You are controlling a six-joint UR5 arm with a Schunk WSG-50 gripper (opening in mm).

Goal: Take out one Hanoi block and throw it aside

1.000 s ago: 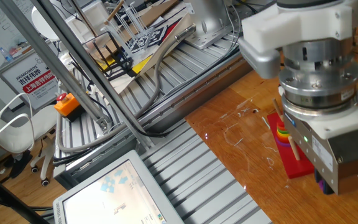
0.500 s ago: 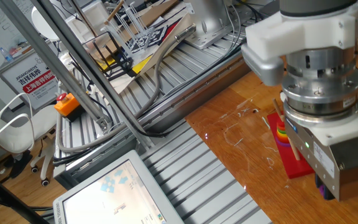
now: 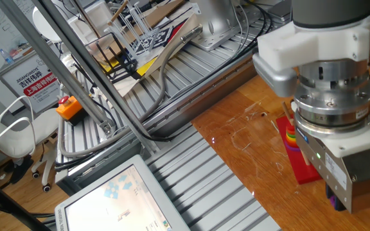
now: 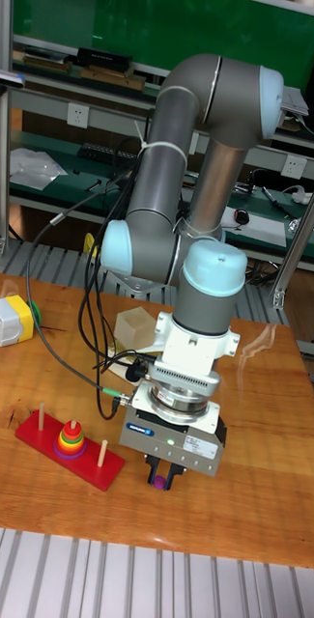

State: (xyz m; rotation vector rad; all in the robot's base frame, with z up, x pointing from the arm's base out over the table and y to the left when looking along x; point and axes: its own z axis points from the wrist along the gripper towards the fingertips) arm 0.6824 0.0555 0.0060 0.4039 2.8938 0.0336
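My arm (image 4: 190,193) had drifted a little right and lower in the fixed view since the earlier frame. The wooden surface (image 4: 263,502) carried the red peg base (image 4: 50,439) with its stacked rings (image 4: 71,438), beside aluminium rails. I reached straight down, wrist vertical. My jaws (image 4: 163,475) pinched the purple Hanoi block (image 4: 159,482), right of the base.
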